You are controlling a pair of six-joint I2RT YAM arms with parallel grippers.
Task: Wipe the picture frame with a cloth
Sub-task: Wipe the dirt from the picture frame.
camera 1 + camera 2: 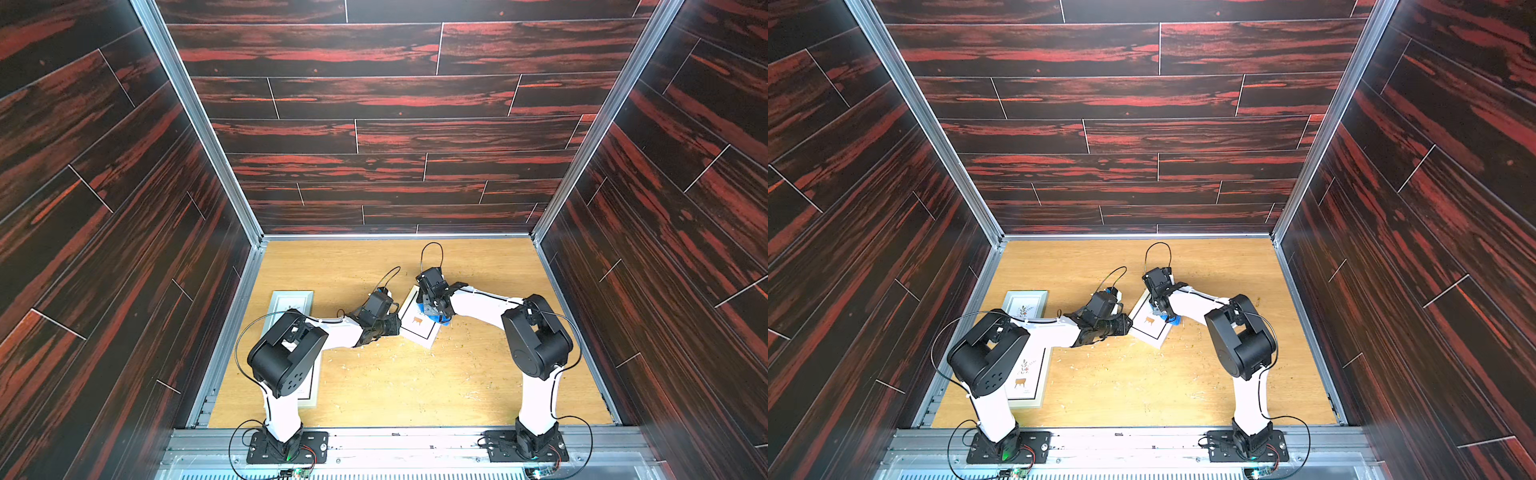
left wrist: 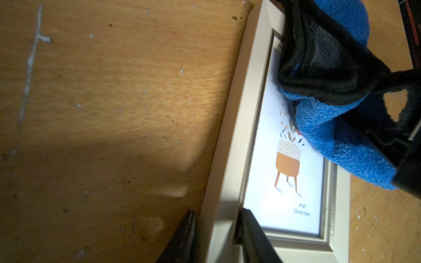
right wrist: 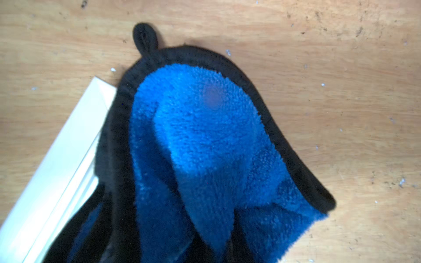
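Observation:
A pale grey picture frame [image 1: 420, 328] [image 1: 1152, 329] with a plant-pot print lies tilted mid-table. My left gripper [image 1: 395, 326] [image 2: 216, 236] is part open around the frame's left rim [image 2: 230, 159], one finger [image 2: 252, 236] over the glass and one outside. The bright blue cloth [image 1: 441, 318] [image 1: 1175, 320] with black edging is bunched in my right gripper [image 1: 434, 309], which is shut on it. In the left wrist view the cloth [image 2: 341, 141] rests on the upper part of the print. In the right wrist view the cloth [image 3: 205, 136] hides the jaws and part of the frame [image 3: 57, 164].
Two more picture frames lie at the table's left: one [image 1: 1025, 305] toward the back, one [image 1: 1025, 378] partly under the left arm. Pale crumbs [image 1: 399, 357] are scattered on the wooden table [image 1: 478, 382]. Dark wood-pattern walls enclose three sides.

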